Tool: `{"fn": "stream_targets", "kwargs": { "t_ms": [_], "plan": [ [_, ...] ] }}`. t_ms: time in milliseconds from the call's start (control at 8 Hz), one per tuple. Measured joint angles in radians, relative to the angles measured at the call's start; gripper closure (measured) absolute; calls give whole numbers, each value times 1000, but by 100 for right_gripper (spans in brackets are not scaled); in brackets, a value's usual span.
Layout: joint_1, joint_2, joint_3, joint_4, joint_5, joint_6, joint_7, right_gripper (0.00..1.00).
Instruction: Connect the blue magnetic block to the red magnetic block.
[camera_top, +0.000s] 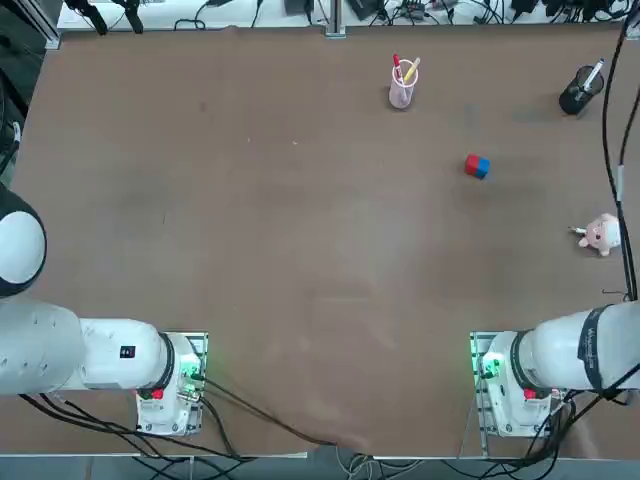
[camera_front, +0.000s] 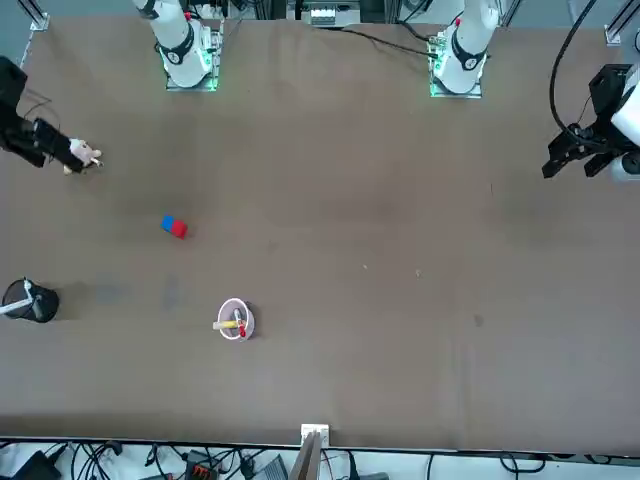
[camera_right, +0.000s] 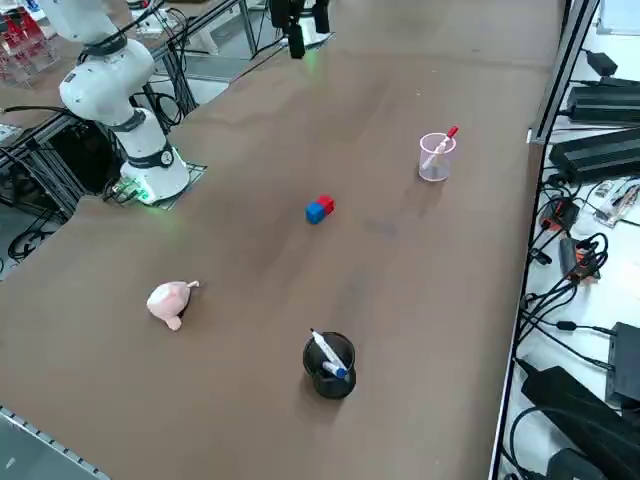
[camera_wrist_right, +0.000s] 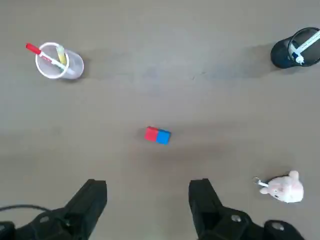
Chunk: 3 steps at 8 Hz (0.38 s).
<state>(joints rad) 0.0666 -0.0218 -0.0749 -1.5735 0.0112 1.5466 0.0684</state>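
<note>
On the brown table (camera_top: 250, 250), the blue magnetic block (camera_wrist_right: 163, 136) touches the red magnetic block (camera_wrist_right: 152, 134), well apart from the clear cup (camera_wrist_right: 54, 62); the right gripper (camera_wrist_right: 148, 200) hangs above them, fingers spread, empty. Cables line the table's far edge.

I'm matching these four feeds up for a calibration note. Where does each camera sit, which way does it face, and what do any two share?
Top: overhead, looking down; both arm bases at the bottom; blue block touching red block.
Front: across the table, facing the robot; bases at the top.
Right side: raised at the robot's right, looking diagonally; right arm's base upper left.
Right wrist: on the right arm, looking down; open right gripper above the table.
Shared: all show the joined blocks, the clear cup, the black cup and the pink plush toy.
</note>
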Motion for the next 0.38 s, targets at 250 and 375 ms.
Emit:
{"fn": "stream_targets", "kwargs": {
  "t_ms": [250, 375],
  "plan": [
    [47, -51, 1, -64, -49, 0, -5, 0],
    [53, -64, 1, -80, -53, 0, -5, 0]
  ]
}}
